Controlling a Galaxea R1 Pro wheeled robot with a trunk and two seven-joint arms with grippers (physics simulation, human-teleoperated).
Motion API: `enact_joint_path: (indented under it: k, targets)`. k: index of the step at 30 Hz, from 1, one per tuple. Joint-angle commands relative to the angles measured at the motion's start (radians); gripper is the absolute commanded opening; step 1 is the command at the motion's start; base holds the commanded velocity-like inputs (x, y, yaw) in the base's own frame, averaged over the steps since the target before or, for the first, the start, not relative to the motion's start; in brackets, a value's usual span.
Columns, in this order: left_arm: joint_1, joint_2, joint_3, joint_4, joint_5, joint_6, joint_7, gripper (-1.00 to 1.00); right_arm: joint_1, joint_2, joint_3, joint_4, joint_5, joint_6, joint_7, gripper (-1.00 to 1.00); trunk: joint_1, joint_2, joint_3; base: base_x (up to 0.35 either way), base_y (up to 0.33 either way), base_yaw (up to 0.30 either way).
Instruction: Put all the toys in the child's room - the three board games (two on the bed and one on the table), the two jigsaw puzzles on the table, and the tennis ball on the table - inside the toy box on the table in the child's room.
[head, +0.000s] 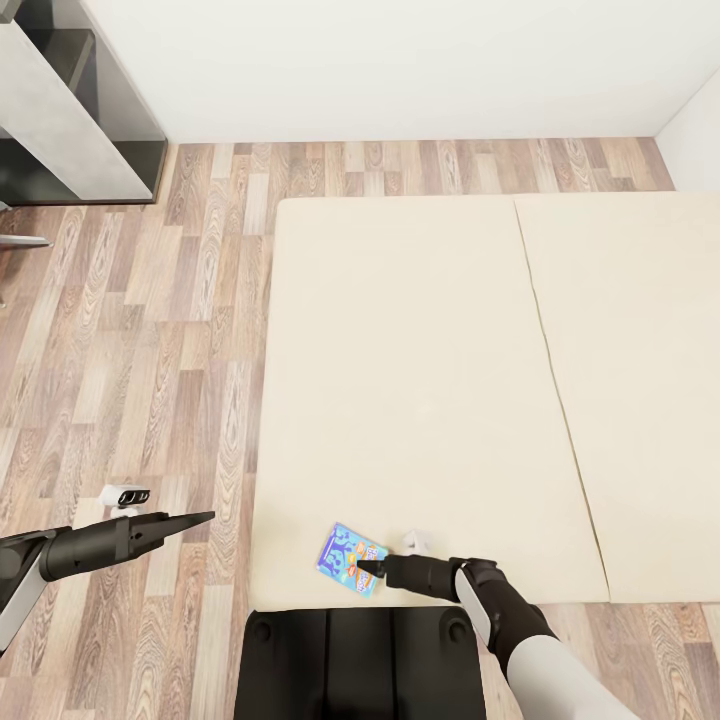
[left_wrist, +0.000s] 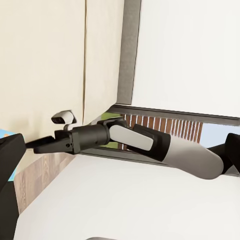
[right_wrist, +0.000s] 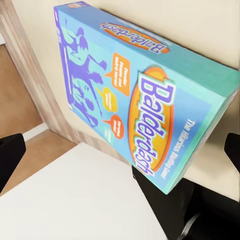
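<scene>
A blue Balderdash board game (head: 351, 559) lies flat on the cream bed (head: 420, 380), close to the bed's near edge. In the right wrist view the box (right_wrist: 135, 95) spans most of the picture, tilted, with its near corner between my fingers (right_wrist: 10, 157). My right gripper (head: 366, 571) is open, its tips at the box's near right edge, and I cannot tell whether they touch it. My left gripper (head: 205, 518) hangs open over the wood floor, left of the bed and holding nothing. The left wrist view looks across at my right arm (left_wrist: 145, 142).
The bed is made of two mattress sections with a seam (head: 555, 370) running front to back. A dark shelf unit (head: 70, 110) stands at the far left against the white wall. Wood floor (head: 150, 330) lies left of the bed. My black base (head: 360, 660) sits at the bed's near edge.
</scene>
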Motion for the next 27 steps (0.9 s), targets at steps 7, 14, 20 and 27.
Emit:
enact_joint_path:
  k: [7, 14, 20, 27]
  targets:
    - [0.000, 0.000, 0.000, 0.000, -0.002, 0.011, -0.003, 1.00, 0.000, 0.001, -0.005, -0.001, -0.007, -0.007, 0.003, 1.00, 0.001, -0.002, -0.001, 0.000, 0.000, 0.000]
    - [0.000, 0.000, 0.000, 0.000, -0.002, 0.011, -0.003, 1.00, 0.000, -0.004, -0.005, -0.001, -0.009, -0.011, 0.002, 1.00, 0.001, -0.002, -0.001, 0.000, 0.000, 0.000]
    - [0.000, 0.000, 0.000, 0.000, -0.002, 0.011, -0.003, 1.00, 0.000, -0.002, -0.005, -0.001, -0.006, -0.010, 0.002, 1.00, 0.001, -0.002, -0.001, 0.000, 0.000, 0.000]
    - [0.000, 0.000, 0.000, 0.000, -0.002, 0.011, -0.003, 1.00, 0.000, -0.001, -0.008, -0.001, -0.007, -0.011, 0.002, 1.00, 0.001, -0.002, -0.001, 0.000, 0.000, 0.000]
